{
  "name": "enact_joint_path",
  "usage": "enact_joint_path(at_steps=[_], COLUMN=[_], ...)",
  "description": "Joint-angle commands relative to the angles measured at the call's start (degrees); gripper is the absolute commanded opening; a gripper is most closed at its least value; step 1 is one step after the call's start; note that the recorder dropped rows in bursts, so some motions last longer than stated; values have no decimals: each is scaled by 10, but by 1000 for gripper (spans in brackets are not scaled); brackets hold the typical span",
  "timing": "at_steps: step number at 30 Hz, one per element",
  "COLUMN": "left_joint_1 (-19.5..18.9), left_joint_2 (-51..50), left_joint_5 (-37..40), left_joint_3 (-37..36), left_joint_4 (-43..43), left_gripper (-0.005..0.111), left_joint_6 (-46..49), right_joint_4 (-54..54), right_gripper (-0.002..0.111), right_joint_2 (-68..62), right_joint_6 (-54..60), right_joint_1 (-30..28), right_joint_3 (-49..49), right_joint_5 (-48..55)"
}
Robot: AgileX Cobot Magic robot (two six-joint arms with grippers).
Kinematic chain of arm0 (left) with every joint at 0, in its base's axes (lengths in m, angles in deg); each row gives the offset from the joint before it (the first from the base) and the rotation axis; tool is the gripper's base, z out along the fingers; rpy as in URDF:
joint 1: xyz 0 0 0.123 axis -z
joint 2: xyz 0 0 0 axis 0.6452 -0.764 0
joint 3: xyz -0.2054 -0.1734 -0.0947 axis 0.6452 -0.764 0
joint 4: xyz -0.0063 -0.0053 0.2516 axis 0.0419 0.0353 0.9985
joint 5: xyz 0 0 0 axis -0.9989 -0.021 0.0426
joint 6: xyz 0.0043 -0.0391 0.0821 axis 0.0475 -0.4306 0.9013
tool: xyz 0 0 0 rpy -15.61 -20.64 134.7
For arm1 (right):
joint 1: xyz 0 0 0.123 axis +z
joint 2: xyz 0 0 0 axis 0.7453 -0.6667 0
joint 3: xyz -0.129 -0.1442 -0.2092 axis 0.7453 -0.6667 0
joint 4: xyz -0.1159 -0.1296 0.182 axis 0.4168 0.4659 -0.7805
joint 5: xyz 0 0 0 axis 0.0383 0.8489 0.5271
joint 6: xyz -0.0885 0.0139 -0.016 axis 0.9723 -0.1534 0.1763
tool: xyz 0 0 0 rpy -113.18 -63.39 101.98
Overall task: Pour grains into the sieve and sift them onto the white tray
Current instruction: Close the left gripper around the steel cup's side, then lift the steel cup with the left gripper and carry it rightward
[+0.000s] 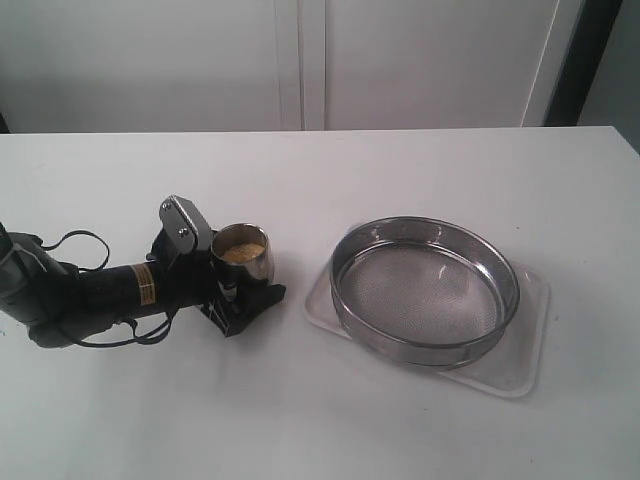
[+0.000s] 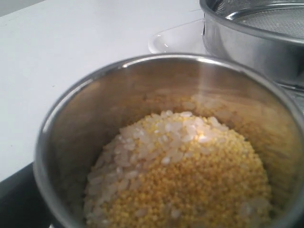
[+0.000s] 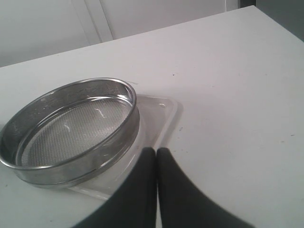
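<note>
Yellow granules and pale rice-like grains (image 2: 185, 175) half fill a small steel cup (image 1: 240, 262). My left gripper (image 1: 244, 284) lies low on the table with its black fingers round that cup and is wide open. To the cup's right the wide metal sieve (image 1: 430, 345) rests on the white tray (image 1: 525, 330), its mesh bare. In the left wrist view the sieve (image 2: 251, 42) and a tray corner (image 2: 175, 40) lie just past the cup. My right gripper (image 3: 156, 152) is shut and empty, held over the table beside a tray corner (image 3: 159, 116) near the sieve (image 3: 71, 128); the exterior view does not show it.
The left arm (image 1: 90, 290) and its cables lie along the white table's left side. A pale wall with a vertical seam (image 1: 300, 60) stands behind the table. A dark strip (image 1: 590, 60) shows at the far right.
</note>
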Motion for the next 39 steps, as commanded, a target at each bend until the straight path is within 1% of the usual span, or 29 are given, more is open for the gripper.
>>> enact_joint_path(at_steps=[1, 15, 17, 20, 21, 23, 24, 28, 29, 34, 36, 39], left_joint_1=[2, 2, 2, 2, 2, 2, 2, 2, 2, 2, 2, 2], left_joint_2=[0, 0, 0, 0, 0, 0, 0, 0, 0, 0, 0, 1], left_joint_5=[-2, -2, -2, -2, -2, -2, -2, -2, -2, -2, -2, -2], left_joint_3=[2, 5, 8, 8, 8, 8, 8, 8, 8, 8, 8, 8], left_joint_4=[0, -7, -7, -9, -9, -9, -9, -3, -3, -3, -3, -3], left_gripper=[105, 105, 101, 84, 72, 55, 42, 6, 0, 0, 0, 0], left_joint_6=[-22, -40, -41, -42, -45, -47, -47, -47, -48, -71, -102, -107], right_joint_4=[0, 0, 0, 0, 0, 0, 0, 0, 0, 0, 0, 0], right_gripper=[0, 0, 0, 0, 0, 0, 0, 0, 0, 0, 0, 0], right_joint_2=[2, 2, 2, 2, 2, 2, 2, 2, 2, 2, 2, 2], right_joint_6=[-2, -2, -2, -2, -2, -2, -2, -2, -2, -2, -2, -2], right_joint_1=[-1, -1, -1, -1, -1, -1, -1, -1, -1, -1, -1, -1], right_joint_3=[-3, -3, -3, -3, -3, -3, -3, -3, -3, -3, -3, -3], right_joint_5=[-7, -7, -7, -7, -7, -7, -7, -7, -7, -7, -7, -7])
